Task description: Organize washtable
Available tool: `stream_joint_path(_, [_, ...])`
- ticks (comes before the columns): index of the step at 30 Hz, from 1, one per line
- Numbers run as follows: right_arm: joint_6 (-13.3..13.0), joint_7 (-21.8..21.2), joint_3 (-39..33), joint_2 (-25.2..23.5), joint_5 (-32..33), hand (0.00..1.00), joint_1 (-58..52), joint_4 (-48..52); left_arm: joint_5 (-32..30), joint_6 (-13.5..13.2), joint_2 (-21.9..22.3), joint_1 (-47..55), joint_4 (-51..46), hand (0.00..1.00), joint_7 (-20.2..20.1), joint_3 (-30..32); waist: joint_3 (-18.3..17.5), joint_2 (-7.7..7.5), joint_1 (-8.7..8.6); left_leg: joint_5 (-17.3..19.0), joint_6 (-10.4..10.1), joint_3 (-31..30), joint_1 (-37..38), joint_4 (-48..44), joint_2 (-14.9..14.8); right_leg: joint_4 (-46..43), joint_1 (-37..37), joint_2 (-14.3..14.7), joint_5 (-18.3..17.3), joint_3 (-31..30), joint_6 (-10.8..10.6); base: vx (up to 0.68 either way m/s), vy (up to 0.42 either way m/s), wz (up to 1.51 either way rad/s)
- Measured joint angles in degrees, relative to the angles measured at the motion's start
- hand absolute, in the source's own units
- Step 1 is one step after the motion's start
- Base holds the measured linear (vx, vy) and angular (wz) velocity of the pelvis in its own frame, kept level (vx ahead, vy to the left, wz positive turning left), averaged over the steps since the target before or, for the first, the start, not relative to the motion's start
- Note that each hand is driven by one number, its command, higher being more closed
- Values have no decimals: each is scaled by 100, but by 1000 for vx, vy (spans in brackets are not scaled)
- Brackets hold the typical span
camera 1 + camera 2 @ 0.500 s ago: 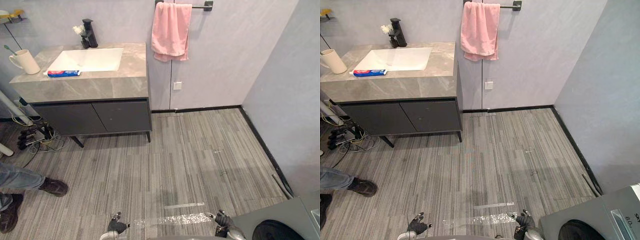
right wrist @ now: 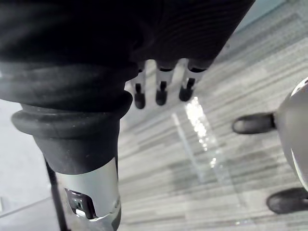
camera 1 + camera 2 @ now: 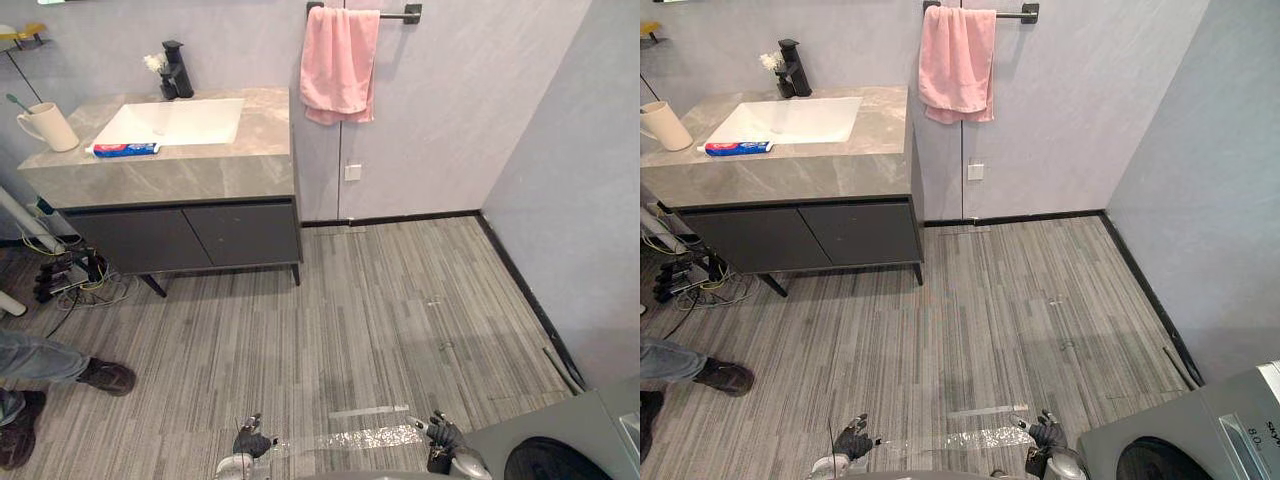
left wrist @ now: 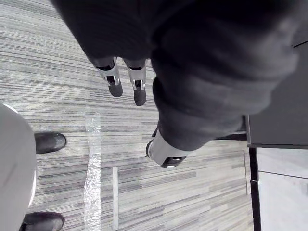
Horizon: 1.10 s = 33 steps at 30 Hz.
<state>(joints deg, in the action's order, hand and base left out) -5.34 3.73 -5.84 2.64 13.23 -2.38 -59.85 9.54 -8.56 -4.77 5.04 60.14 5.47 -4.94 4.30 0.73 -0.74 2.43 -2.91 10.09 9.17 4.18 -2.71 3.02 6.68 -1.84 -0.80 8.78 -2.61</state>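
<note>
One grey stone worktop [image 3: 200, 175] stands against the back wall, with one white sink [image 3: 175, 120] set into it and two dark cabinet doors [image 3: 190, 235] beneath. Four small things are on it:

- One cream mug [image 3: 50, 127] stands upright at the left edge, beside the sink, with one toothbrush [image 3: 18, 99] leaning out of it.
- One toothpaste tube [image 3: 125, 149] lies flat along the sink's front rim, near its left front corner.
- One black faucet [image 3: 178, 68] stands at the back edge behind the sink.
- One small white sprig [image 3: 156, 62] stands just beside the faucet.

The right end of the worktop is bare stone.

On the wall past the worktop's right edge, one pink towel [image 3: 338, 65] hangs folded over one dark bar [image 3: 398, 13]. One washing machine [image 3: 560, 445] stands on the floor at the lower right, and one shiny tape strip [image 3: 350, 438] lies on the floor. A person's two dark shoes [image 3: 108, 375] show on the floor to the left.

The left robot hand [image 3: 248, 442] and the right robot hand [image 3: 445, 437] hang low over the floor, well apart from the worktop. In its wrist view the left one's fingers [image 4: 114, 81] are straight and spread, holding nothing. The right one's fingers [image 2: 161, 91] are likewise straight and empty.
</note>
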Motion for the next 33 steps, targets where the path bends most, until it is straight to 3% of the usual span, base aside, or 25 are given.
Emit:
stream_joint_path(7, [-4,127,-116,-23,389,0,34,1,338,-82,-7,58,-75,0,89,10,4,9,13,-1,33,188,-353,-18,3,-175,-478,-3,34,-191,18,-7,-15,-16])
stream_joint_path(12, [-59,122,-138,-152,471,0,236,95,334,-83,-120,-4,-161,0,88,22,265,-140,108,176,148,498,-241,-157,13,-1738,-1204,-112,-623,-392,-154,30,16,-33])
stream_joint_path(13, [-61,112,-140,-154,467,0,286,120,333,-82,-122,-92,-167,0,89,30,340,-113,53,204,190,478,-209,-162,-33,-2220,-1433,-140,-691,-316,-268,24,3,7])
stream_joint_path(15, [-57,115,-146,-191,468,0,306,210,332,-82,-149,-168,-236,0,91,49,509,-45,4,326,212,409,-174,-237,-129,-2669,-1720,-300,-888,120,-209,35,-4,7])
stream_joint_path(18, [-60,123,-148,-209,467,0,393,275,337,-78,-247,-181,-283,0,115,107,598,9,68,734,-97,488,-106,-533,-592,-2516,-2139,-597,-882,685,-240,202,-74,-23])
stream_joint_path(20, [-71,121,-142,-215,443,0,407,291,337,-73,-351,-250,-286,0,119,161,689,-131,62,937,-409,514,203,-537,-865,-2085,-2331,-844,-684,962,-363,346,-188,-7])
stream_joint_path(22, [-69,112,-124,-205,411,0,326,297,336,-73,-340,-374,-285,0,115,247,684,-312,24,1114,-644,485,397,-563,-941,-1966,-2414,-1044,-498,992,-309,372,-272,17])
stream_joint_path(23, [-68,107,-119,-174,410,0,317,315,338,-73,-326,-416,-284,0,114,288,678,-292,-9,1166,-700,463,442,-590,-1045,-2117,-2487,-1012,-235,967,-290,514,-345,45])
stream_joint_path(24, [-65,101,-84,-80,402,0,314,337,339,-84,-276,-397,-277,0,113,336,546,-173,-96,1145,-817,393,403,-838,-1340,-2396,-2505,-823,-76,988,-189,593,-349,34])
stream_joint_path(25, [-62,104,-76,-55,399,0,395,264,347,-102,-215,-401,-279,0,110,352,544,-77,-102,994,-851,378,45,-1625,-1648,-2535,-2478,-641,-218,1059,51,603,-356,15])
stream_joint_path(26, [-62,105,-42,-41,400,0,459,203,464,-75,-146,-391,-279,0,107,381,555,-49,-51,715,-596,352,-307,-2409,-1814,-2586,-2408,-552,-327,1103,179,633,-403,-18])
stream_joint_path(27, [-58,103,23,4,399,0,446,179,615,-65,-6,-380,-280,0,107,488,579,-3,-8,253,-194,345,-589,-3141,-1960,-2512,-2174,-452,-413,1111,303,635,-416,-16])
stream_joint_path(28, [-54,104,153,5,400,0,405,137,798,-65,149,-259,-282,0,103,539,592,111,32,-96,45,250,-936,-4274,-2239,-2101,-1601,-231,-476,1101,405,775,-469,-25])
stream_joint_path(30, [-50,103,275,61,399,0,410,-4,910,-75,193,-160,-355,0,82,571,602,170,96,143,46,163,-1225,-5629,-2427,-1628,-879,18,-479,966,410,631,-336,-38])
stream_joint_path(31, [-54,104,375,73,390,0,425,-2,963,-76,177,-172,-382,0,82,579,622,146,154,350,-67,195,-1388,-6191,-2424,-1355,-384,120,-482,862,416,586,-262,-43])
stream_joint_path(33, [-55,104,389,117,333,0,472,1,1010,-88,198,-155,-490,0,79,591,632,127,168,668,-126,469,-1689,-6288,-2364,-1087,169,164,-516,652,470,550,-174,-35])
